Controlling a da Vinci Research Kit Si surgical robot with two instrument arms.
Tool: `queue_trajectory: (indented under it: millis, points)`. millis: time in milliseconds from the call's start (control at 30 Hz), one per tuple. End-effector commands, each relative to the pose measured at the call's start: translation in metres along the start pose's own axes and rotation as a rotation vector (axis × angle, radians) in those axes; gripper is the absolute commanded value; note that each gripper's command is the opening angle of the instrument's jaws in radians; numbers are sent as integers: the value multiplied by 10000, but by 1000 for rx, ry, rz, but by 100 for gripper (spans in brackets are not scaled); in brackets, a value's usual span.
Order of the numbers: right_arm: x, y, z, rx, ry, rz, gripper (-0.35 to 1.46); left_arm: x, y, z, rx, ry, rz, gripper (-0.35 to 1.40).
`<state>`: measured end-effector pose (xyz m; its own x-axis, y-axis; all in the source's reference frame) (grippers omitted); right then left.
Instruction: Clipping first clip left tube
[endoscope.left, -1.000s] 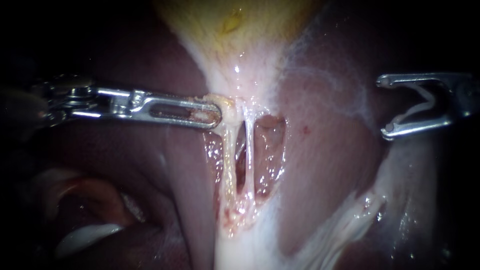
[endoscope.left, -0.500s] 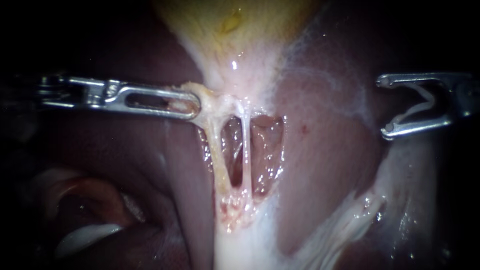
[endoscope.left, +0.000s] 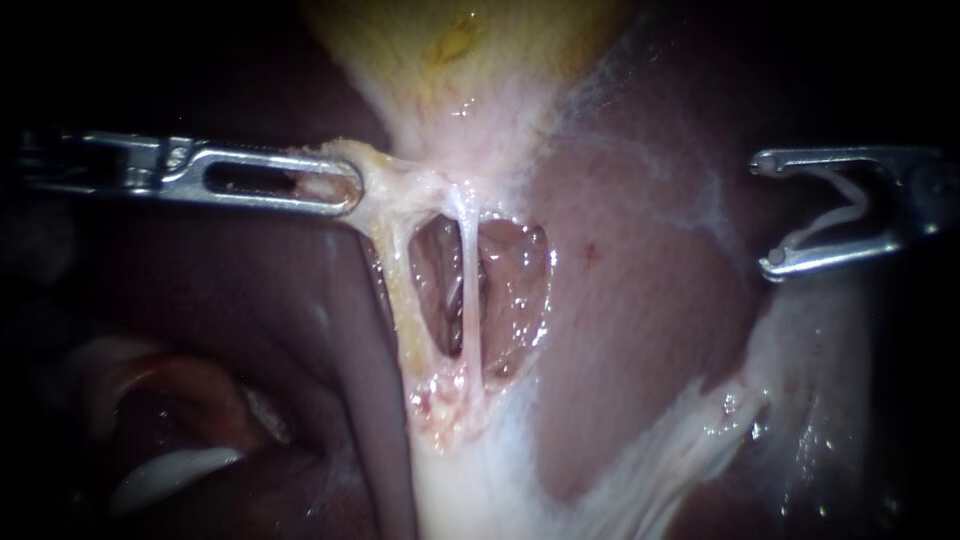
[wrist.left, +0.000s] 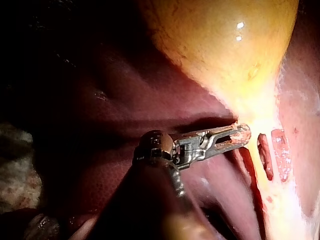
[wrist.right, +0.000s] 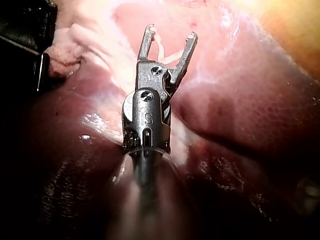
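Note:
My left instrument (endoscope.left: 345, 190) comes in level from the left, its slotted jaws shut on pale tissue at the neck of the yellow gallbladder (endoscope.left: 470, 60). That tissue is drawn out to the left. Below it two pale tubes run down an open window: the thicker left tube (endoscope.left: 400, 290) and the thin right tube (endoscope.left: 468, 290), well apart. My right instrument (endoscope.left: 768, 212) waits far right, off the tubes, jaws open with a white clip (endoscope.left: 845, 215) seated in them. The wrist views agree: left jaws (wrist.left: 240, 137) grip beneath the gallbladder (wrist.left: 225, 45), while the right jaws (wrist.right: 170, 36) carry the clip (wrist.right: 162, 50).
Dark red liver (endoscope.left: 640, 330) surrounds the window on both sides. White fatty tissue (endoscope.left: 480, 480) gathers where the tubes meet below and spreads to the lower right. A pale fold (endoscope.left: 170, 475) lies at the lower left.
My left instrument has pulled the gripped tissue further left, dragging the left tube's upper end with it. The gap between the two tubes has widened. The right instrument has stayed put.

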<state>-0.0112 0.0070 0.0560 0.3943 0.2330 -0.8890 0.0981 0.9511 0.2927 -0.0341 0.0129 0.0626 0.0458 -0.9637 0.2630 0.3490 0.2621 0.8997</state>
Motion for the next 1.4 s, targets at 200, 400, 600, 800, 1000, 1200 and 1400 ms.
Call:
queue_trajectory:
  millis: [200,400,600,800,1000,1200,1400]
  points:
    - [-3,-6,17,10,6,-5,50,1,0,0,-1,0,0,-35]
    - [-10,-19,48,28,17,0,50,2,-2,0,-2,-1,0,-35]
    - [-16,-31,87,47,28,33,50,2,-2,1,-2,-1,0,-35]
    - [-21,-42,129,53,31,72,50,2,-3,1,-3,-2,0,-35]
    - [-29,-50,169,48,30,171,49,2,-4,1,-3,-2,-1,-35]
    - [-43,-54,205,36,26,240,49,3,-5,2,-4,-3,-1,-35]
    - [-57,-56,239,40,26,280,49,3,-6,3,-5,-4,-1,-35]
